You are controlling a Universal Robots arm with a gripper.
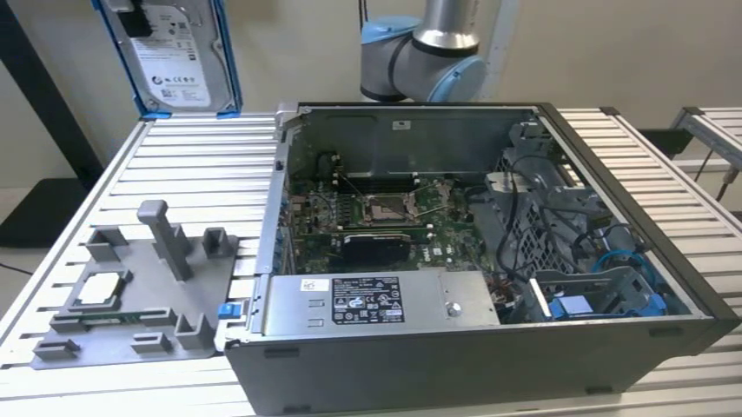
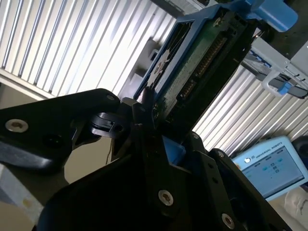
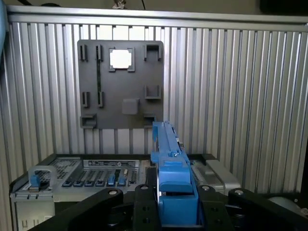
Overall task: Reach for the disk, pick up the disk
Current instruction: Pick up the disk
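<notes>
While the tool (image 3: 175, 204) is clamped on the disk (image 3: 168, 154), its black fingers (image 3: 143, 199) press on either flank of the blue bracket (image 3: 174, 175). In the second wrist view the disk (image 2: 192, 62) juts out from between the fingers (image 2: 144, 120), with its green circuit board and connector row turned toward the camera.

In the exterior view the disk (image 1: 180, 56) hangs upright at about eleven o'clock in the scene, clear of the table (image 1: 208, 165). Its white label faces the camera and a blue bracket rail runs down each long side. From the open computer case (image 1: 626, 347) it lies at roughly ten o'clock. The arm (image 1: 423, 52) rises at twelve o'clock behind the case.

Inside the case, the motherboard (image 1: 383, 208) fills the middle. A long grey box with a black-and-white sticker (image 1: 371, 300) lies at six o'clock. A drive cage with blue parts (image 1: 592, 300) sits at four o'clock.

At about eight o'clock from the case, just beside its wall, a grey fixture tray (image 1: 128, 339) rests on the slatted table. A small square silver chip (image 1: 102, 287) is seated in a pocket at the tray's nine o'clock side.

The first wrist view looks past the edge-on disk to the same tray (image 3: 122, 86) and chip (image 3: 120, 58) well beneath it, with the case (image 3: 91, 175) nearer the camera.
</notes>
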